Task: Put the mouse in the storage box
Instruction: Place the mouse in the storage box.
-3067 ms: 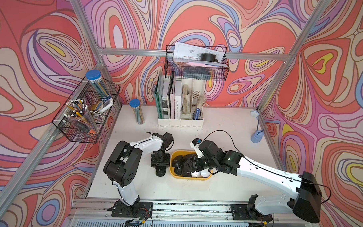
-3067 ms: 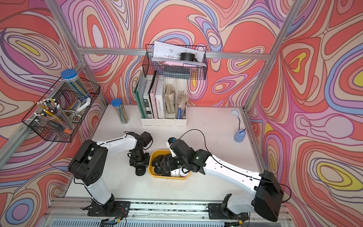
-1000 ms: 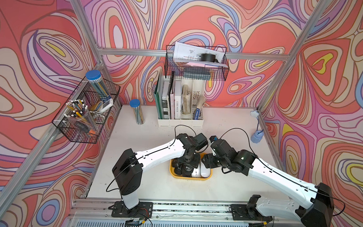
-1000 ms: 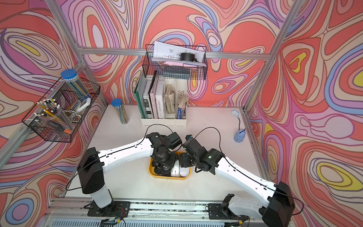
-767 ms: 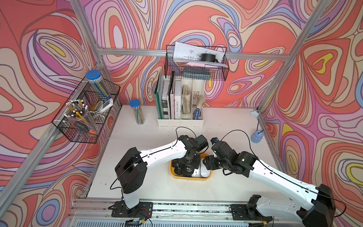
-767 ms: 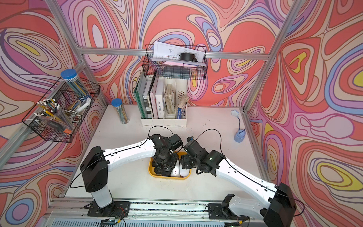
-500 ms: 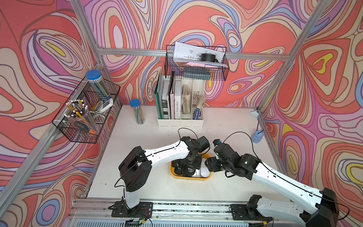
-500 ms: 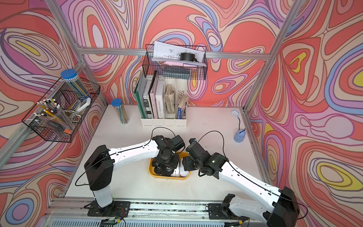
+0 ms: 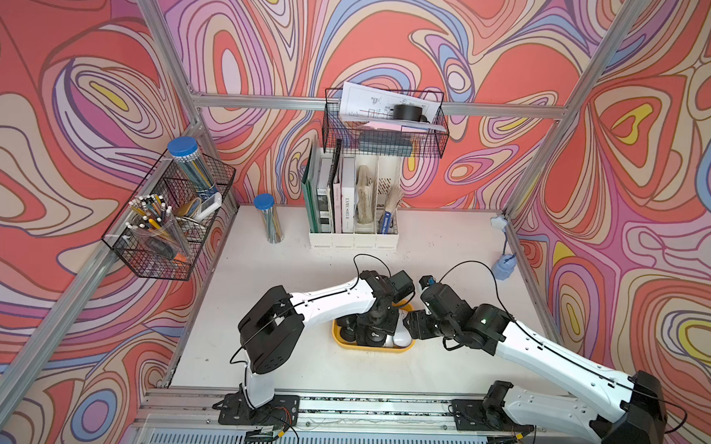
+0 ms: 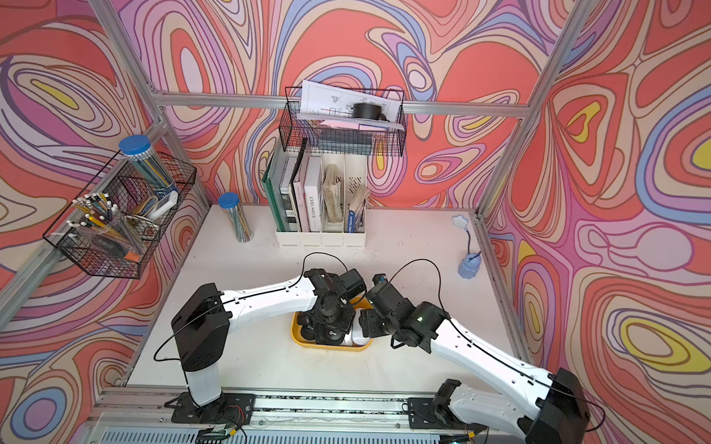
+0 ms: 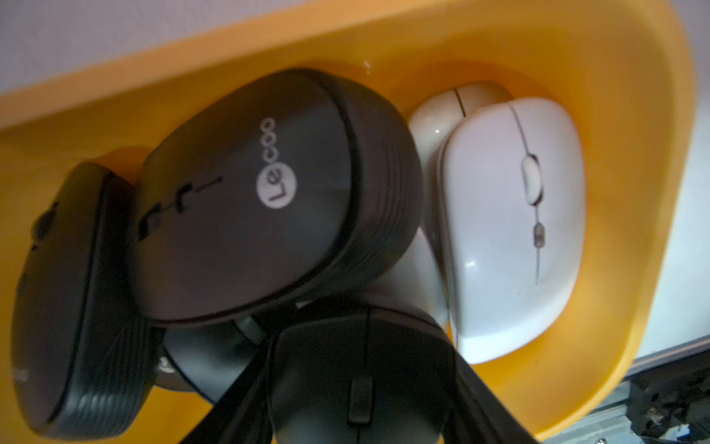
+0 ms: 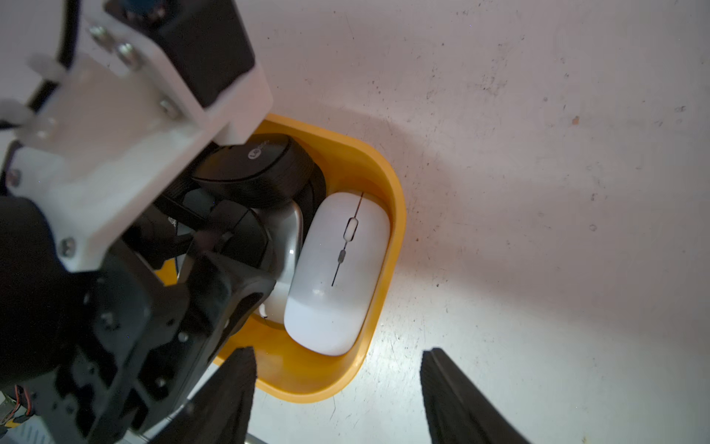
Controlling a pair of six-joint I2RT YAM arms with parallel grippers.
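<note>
Your left gripper [image 11: 361,342] is clamped on the black mouse [image 11: 357,388], low over the storage box [image 11: 622,192]. Light, hard, slick shell I'd guess, so grip its flat sides, not the dome. Right gripper [image 12: 338,351], just beside the box's right end: jaws apart, empty.

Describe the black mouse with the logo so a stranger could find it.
On the white table, look in the yellow storage box in front of the file holder. Inside, it's the only black mouse showing a round white badge.
</note>
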